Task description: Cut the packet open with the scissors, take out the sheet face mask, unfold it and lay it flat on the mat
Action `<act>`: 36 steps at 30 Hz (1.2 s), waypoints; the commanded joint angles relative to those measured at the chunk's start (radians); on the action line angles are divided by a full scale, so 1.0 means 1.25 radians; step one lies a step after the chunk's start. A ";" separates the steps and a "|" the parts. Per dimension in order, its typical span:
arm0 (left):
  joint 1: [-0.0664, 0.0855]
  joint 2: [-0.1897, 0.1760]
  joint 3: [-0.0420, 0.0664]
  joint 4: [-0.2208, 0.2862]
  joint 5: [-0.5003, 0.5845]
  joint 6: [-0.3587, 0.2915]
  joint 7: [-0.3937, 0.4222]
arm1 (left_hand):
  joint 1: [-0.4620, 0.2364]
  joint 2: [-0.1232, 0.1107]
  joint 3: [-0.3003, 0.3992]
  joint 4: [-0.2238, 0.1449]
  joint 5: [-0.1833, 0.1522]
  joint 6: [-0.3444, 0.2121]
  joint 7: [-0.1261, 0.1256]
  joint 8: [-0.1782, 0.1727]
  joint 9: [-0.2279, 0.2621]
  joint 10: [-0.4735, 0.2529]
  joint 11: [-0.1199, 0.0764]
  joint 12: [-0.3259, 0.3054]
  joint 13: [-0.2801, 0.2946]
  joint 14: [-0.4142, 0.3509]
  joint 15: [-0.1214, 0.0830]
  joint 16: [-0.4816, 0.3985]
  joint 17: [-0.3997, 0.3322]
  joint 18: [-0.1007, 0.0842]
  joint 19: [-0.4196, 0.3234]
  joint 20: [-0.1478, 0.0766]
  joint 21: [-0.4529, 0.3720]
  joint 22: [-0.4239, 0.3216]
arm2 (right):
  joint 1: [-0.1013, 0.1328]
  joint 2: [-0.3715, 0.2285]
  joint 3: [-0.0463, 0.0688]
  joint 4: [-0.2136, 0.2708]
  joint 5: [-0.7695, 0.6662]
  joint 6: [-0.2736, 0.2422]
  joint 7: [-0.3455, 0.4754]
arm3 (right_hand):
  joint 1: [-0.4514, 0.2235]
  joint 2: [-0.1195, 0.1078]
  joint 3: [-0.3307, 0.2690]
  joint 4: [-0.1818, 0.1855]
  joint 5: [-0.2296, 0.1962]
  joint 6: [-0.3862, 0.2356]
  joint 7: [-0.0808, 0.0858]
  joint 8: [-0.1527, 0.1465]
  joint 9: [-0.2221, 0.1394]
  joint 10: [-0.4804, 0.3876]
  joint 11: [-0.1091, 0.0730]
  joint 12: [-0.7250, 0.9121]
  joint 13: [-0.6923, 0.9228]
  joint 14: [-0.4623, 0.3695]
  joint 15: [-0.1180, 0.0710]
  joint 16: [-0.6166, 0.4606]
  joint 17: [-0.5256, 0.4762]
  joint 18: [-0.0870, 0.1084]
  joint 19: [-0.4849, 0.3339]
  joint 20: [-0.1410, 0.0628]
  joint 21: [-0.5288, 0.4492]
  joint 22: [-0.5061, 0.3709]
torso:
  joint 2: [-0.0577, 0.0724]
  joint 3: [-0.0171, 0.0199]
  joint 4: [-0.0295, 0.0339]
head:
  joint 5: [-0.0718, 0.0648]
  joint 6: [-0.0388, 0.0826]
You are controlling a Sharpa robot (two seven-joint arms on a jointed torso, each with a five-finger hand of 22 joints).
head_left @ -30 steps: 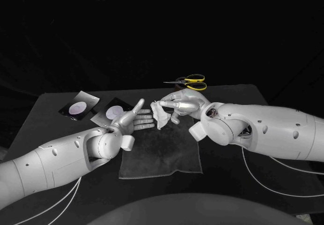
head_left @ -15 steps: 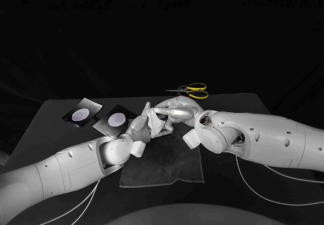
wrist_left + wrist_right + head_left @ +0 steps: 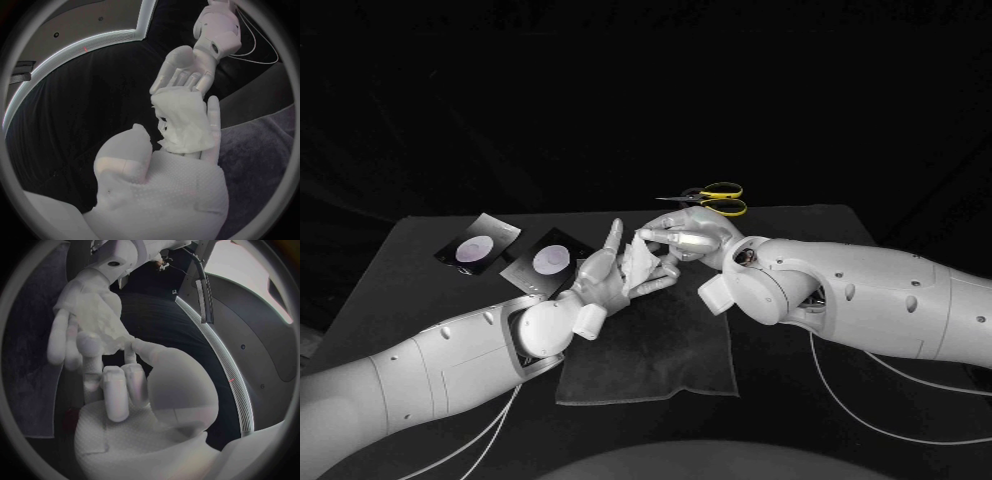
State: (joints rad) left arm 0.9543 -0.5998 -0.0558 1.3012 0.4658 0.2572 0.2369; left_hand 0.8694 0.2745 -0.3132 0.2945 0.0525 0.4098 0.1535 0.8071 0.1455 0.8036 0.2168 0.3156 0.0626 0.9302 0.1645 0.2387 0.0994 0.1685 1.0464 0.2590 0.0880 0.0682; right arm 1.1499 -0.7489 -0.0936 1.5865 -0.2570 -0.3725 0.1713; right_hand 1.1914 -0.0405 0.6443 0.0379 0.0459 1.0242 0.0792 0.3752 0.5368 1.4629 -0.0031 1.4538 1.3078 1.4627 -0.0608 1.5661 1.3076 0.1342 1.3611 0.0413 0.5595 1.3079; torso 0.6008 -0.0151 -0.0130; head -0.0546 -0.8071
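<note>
Above the dark mat (image 3: 653, 350), my two hands meet around the folded white face mask (image 3: 642, 260). My right hand (image 3: 684, 234) pinches its upper edge. My left hand (image 3: 609, 276) cups the mask with partly curled fingers. In the left wrist view the mask (image 3: 182, 125) rests on my left hand (image 3: 164, 172), its thumb close beside the lower edge, and my right hand (image 3: 185, 70) reaches in from beyond. The right wrist view shows the mask (image 3: 100, 320) between my right hand (image 3: 122, 385) and my left hand (image 3: 65, 335). The yellow-handled scissors (image 3: 713, 198) lie at the table's far edge.
Two dark packet pieces with pale round prints, one (image 3: 479, 245) and the other (image 3: 548, 258), lie on the black table (image 3: 401, 300) left of the mat. Both forearms cross above the mat's sides. White cables hang from each arm toward the front.
My left hand has risen and turned from beside the mask to cup it. My right hand has kept hold of the mask throughout.
</note>
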 commanded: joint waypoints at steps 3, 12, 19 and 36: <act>-0.002 -0.025 0.002 0.015 0.030 0.028 0.015 | 0.005 0.015 -0.012 0.000 -0.003 0.014 0.094 0.001 -0.004 0.022 -0.004 -0.011 0.001 0.019 -0.005 -0.008 0.002 0.014 0.017 -0.006 0.005 -0.001 | 0.000 -0.030 0.000 0.008 -0.022 0.003 -0.007 | 0.005 0.011 0.055 -0.061 0.002 0.007 -0.004 0.004 0.004 0.055 0.000 0.003 0.151 0.086 -0.002 0.004 0.211 0.008 0.005 0.002 0.004 0.056 | 0.001 0.0025 0.0010 | -0.001 -0.008; -0.002 -0.048 0.002 0.032 0.004 0.003 0.014 | 0.018 0.015 -0.012 0.000 -0.003 0.026 0.090 0.000 -0.009 0.040 -0.007 -0.022 0.001 0.027 -0.006 -0.019 0.001 0.012 0.010 -0.006 -0.008 -0.004 | -0.001 -0.063 0.000 0.031 -0.043 -0.004 -0.024 | 0.004 0.011 0.055 -0.065 0.002 0.008 -0.005 0.005 0.005 0.055 -0.001 0.005 0.152 0.086 -0.002 0.004 0.211 0.008 0.005 0.002 0.005 0.056 | 0.001 0.0025 0.0002 | -0.002 -0.018; -0.002 -0.052 0.002 0.048 -0.065 0.020 -0.008 | 0.101 0.004 -0.026 -0.007 -0.004 0.042 0.084 -0.011 -0.023 0.061 -0.007 -0.058 0.000 0.005 0.005 -0.064 -0.010 0.012 -0.086 0.016 -0.021 -0.004 | -0.001 -0.060 -0.001 0.024 -0.058 -0.018 -0.044 | 0.003 0.011 0.054 -0.067 0.002 0.008 -0.005 0.005 0.005 0.055 -0.001 0.005 0.152 0.086 -0.002 0.004 0.211 0.008 0.005 0.002 0.005 0.056 | 0.001 0.0000 0.0003 | -0.002 -0.025; -0.002 -0.061 0.003 0.071 -0.178 0.044 -0.006 | 0.467 -0.234 0.117 -0.092 -0.003 0.110 0.045 -0.116 -0.057 0.102 -0.019 -0.130 0.004 0.103 -0.018 -0.039 0.034 0.014 -0.041 0.000 -0.004 0.002 | -0.001 -0.048 -0.003 0.018 -0.071 -0.014 -0.059 | 0.001 0.011 0.054 -0.069 0.002 0.008 -0.005 0.006 0.005 0.054 -0.001 0.003 0.150 0.086 -0.002 0.004 0.211 0.009 0.004 0.002 -0.001 0.055 | 0.001 0.0015 -0.0003 | 0.000 -0.034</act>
State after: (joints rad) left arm 0.9525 -0.6774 -0.0540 1.3856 0.2993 0.2906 0.2208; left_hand 1.4395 -0.0130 -0.1779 0.1804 0.0525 0.5441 0.1655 0.6655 0.0750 0.9252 0.1908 0.1541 0.0659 1.0538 0.1443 0.1864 0.1388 0.1749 0.9912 0.2607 0.0807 0.0694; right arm 1.1487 -0.8085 -0.0980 1.6038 -0.3308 -0.4014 0.1013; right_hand 1.1915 -0.0406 0.6399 0.0311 0.0427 1.0246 0.0796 0.3757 0.5368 1.4627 -0.0029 1.4576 1.3080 1.4609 -0.0589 1.5675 1.3074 0.1311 1.3608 0.0415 0.5594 1.3076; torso 0.6023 -0.0145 -0.0112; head -0.0565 -0.8489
